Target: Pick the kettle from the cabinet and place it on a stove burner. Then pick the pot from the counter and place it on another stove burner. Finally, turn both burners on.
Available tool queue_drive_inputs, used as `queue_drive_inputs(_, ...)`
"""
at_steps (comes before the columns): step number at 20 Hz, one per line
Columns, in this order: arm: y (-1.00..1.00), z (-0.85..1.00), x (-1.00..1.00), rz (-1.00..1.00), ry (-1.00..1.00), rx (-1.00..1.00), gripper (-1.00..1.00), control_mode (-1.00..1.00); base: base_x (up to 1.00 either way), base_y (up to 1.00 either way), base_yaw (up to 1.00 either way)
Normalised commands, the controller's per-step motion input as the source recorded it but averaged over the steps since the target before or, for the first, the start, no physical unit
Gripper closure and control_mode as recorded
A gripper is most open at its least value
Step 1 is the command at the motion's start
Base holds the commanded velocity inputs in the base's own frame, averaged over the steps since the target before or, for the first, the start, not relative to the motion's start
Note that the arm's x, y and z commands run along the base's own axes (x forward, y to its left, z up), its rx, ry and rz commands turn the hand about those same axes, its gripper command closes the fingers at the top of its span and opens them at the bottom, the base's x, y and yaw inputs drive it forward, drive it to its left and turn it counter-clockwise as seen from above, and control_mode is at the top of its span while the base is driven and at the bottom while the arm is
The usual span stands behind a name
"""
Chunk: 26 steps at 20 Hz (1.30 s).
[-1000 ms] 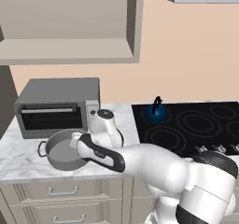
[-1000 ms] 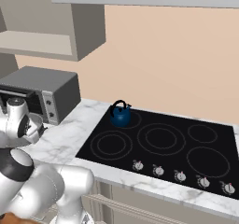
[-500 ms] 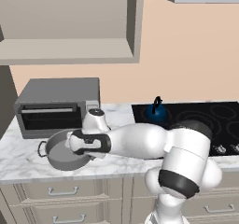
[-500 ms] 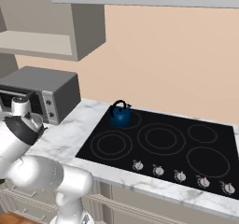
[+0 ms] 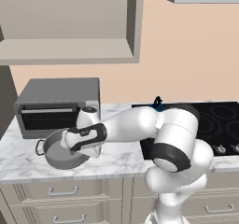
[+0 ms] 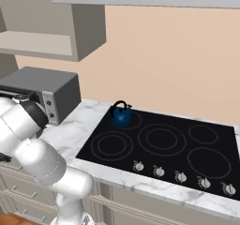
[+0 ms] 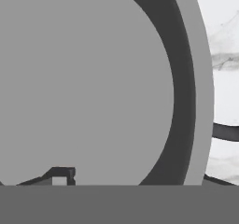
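Fingers cannot be read for certain: one dark tip (image 7: 59,175) rises at the bottom of the hand view, inside the pot, and whether the pair stands apart or has closed on the rim cannot be told. Gripper (image 5: 88,149) sits low at the near right edge of the pot (image 5: 59,149), hand pointing down into it.

Progress, judged from the layout: kettle (image 6: 121,116) stands on the rear-left burner (image 6: 130,120) of the cooktop (image 6: 161,146), so the first leg looks done. Cabinet (image 5: 70,29) overhead shows a bare shelf floor. Pot is on the counter (image 5: 116,155), just in front of the toaster oven (image 5: 58,105), left of the cooktop. It is not yet lifted, as far as can be seen. Left to do: grip the pot, carry it to a free burner (image 6: 111,145), then turn two knobs (image 6: 138,166) along the front edge.

Materials and shapes:
- Pot: plain matte grey metal, wide and shallow, flat floor, dark inner wall, thin rim; a small loop handle (image 5: 40,146) on its left side.
- Kettle: small, round, glossy dark blue, black arched handle.
- Cooktop: flat black glass with thin grey concentric rings.
- Counter: white marble, grey veins, smooth.
- Toaster oven: boxy grey, dark glass front.
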Motion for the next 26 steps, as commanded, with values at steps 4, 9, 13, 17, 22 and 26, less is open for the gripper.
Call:
queue_drive_inputs(4, 0.01, -0.18, 0.00, 0.00, 0.00, 0.00, 1.00, -1.00, 0.00, 0.00, 0.00)
queue_drive_inputs(9, 0.00, -0.04, -0.04, 0.00, 0.00, 0.00, 1.00, -1.00, 0.00, 0.00, 0.00)
queue_drive_inputs(13, 0.00, 0.00, -0.30, -0.05, -0.01, 0.00, 1.00, -1.00, 0.00, 0.00, 0.00)
queue_drive_inputs(17, 0.00, 0.01, -0.41, -0.06, -0.05, 0.00, 1.00, -1.00, 0.00, 0.00, 0.00)
queue_drive_inputs(22, -0.03, 0.15, -0.50, -0.08, -0.07, 0.00, 1.00, -1.00, 0.00, 0.00, 0.00)
queue_drive_inputs(26, -0.18, 0.30, -0.46, -0.11, -0.05, 0.02, 1.00, -1.00, 0.00, 0.00, 0.00)
